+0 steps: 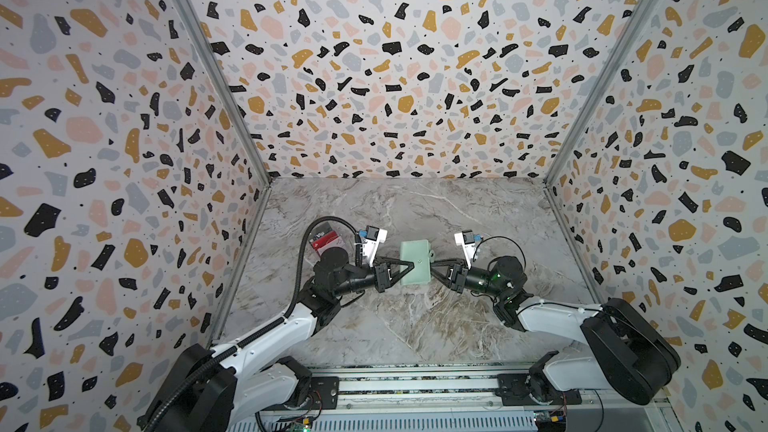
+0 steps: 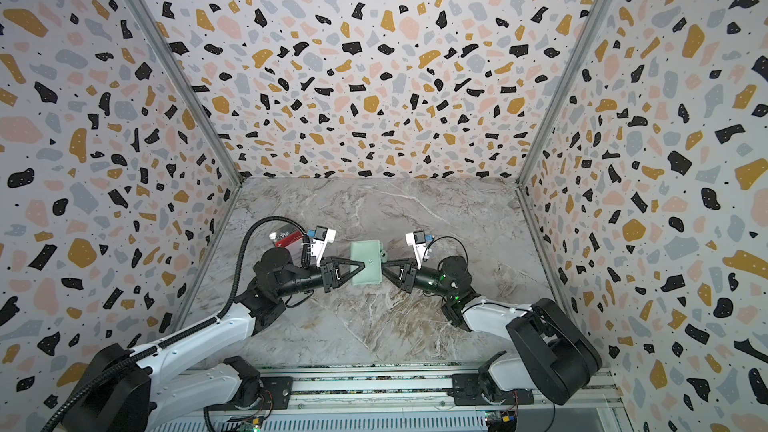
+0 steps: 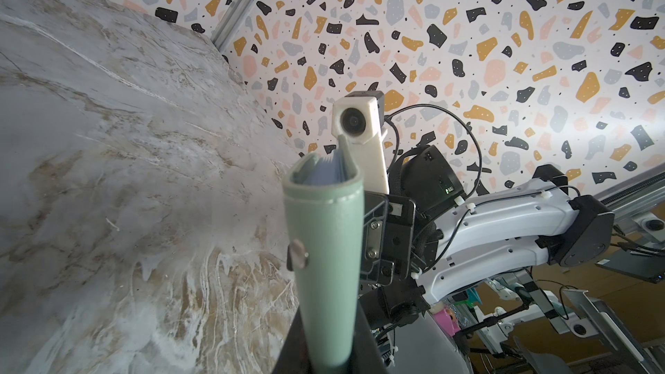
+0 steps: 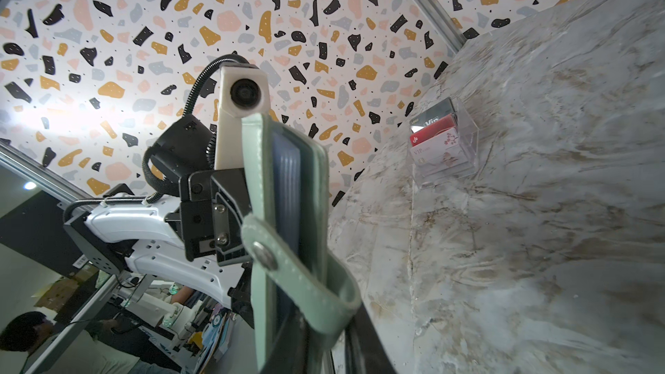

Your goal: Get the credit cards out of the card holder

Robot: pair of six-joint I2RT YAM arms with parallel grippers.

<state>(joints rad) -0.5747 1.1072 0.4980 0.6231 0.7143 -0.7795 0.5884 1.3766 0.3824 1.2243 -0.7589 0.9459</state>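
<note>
The mint card holder [image 1: 415, 249] hangs over the middle of the marble table [image 1: 415, 326], with a gripper at each side. The left gripper [image 1: 409, 265] clamps its spine edge, and the right gripper [image 1: 434, 270] is still closing on its strap edge. Vip credit cards [image 4: 437, 142] stand in a clear box [image 4: 464, 160] toward the table's left side.

Readable: "Vip" on dark grey card [image 4: 433, 115], "VIP" on white floral card [image 4: 437, 149]. Both in clear box [image 4: 467, 129].

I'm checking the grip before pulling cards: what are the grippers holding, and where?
Both are at the card holder: left gripper clamps the spine edge, right gripper is still closing on the open edge by the strap.
</note>
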